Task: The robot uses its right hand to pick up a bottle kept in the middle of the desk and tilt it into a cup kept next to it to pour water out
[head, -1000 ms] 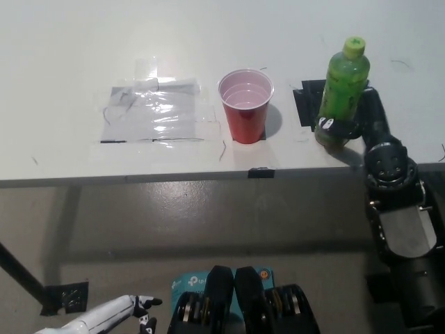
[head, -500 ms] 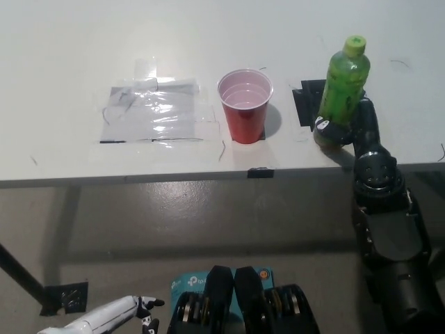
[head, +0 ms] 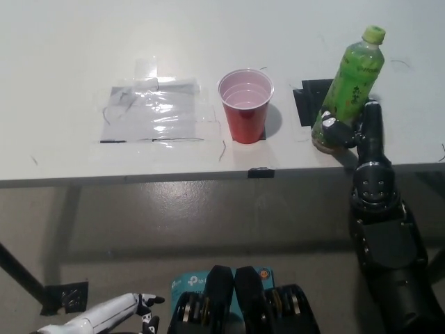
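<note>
Two things matter: the green bottle (head: 351, 87), gripped low by the black right hand (head: 348, 131), leans away from the red cup (head: 245, 104) to its left on the desk (head: 62, 56); white left hand (head: 111, 316) rests below

square of black tape on the desk (head: 292, 132) between cup (head: 245, 106) and bottle (head: 350, 87)

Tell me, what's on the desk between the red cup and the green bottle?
In the head view, only a square of black tape stuck to the white desk lies between the red cup and the green bottle; otherwise that stretch is bare.
</note>
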Controlling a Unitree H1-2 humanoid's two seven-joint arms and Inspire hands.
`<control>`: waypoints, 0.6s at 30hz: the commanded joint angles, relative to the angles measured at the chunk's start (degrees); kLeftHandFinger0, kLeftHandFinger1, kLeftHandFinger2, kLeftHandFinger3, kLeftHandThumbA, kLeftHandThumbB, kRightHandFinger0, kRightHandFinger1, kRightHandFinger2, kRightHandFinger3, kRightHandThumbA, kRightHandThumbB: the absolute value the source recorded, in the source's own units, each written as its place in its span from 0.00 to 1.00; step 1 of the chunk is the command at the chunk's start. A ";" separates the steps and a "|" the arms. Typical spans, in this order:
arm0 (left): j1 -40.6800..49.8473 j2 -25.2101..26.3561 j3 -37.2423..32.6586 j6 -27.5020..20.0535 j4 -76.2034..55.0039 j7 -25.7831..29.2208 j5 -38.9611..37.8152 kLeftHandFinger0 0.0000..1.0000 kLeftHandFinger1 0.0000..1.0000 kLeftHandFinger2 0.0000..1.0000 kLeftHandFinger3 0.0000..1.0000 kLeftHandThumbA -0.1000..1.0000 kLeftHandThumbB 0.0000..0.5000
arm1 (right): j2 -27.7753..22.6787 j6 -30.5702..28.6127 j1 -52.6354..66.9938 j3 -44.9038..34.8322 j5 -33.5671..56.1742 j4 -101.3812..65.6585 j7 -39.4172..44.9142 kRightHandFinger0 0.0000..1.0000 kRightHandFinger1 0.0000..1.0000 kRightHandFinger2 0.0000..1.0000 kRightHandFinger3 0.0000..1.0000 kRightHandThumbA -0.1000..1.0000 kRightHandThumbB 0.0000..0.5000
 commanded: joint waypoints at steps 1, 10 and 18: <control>-1.13 1.14 0.47 0.82 -0.64 -2.06 0.28 1.00 1.00 1.00 1.00 1.00 0.71 | -4.56 -11.62 -2.97 4.75 -5.02 -4.06 -1.17 0.00 0.00 0.04 0.30 0.00 0.00; -0.97 0.33 1.26 0.82 -1.02 -3.27 1.08 1.00 1.00 1.00 1.00 1.00 0.64 | -14.46 -13.28 -4.83 19.65 -15.40 -4.08 1.47 0.00 0.00 0.11 0.39 0.00 0.05; -2.94 1.32 0.67 0.82 0.16 -3.48 0.75 1.00 1.00 1.00 1.00 1.00 0.70 | -20.07 -15.79 -8.27 27.71 -21.56 -0.85 1.30 0.00 0.00 0.12 0.48 0.00 0.05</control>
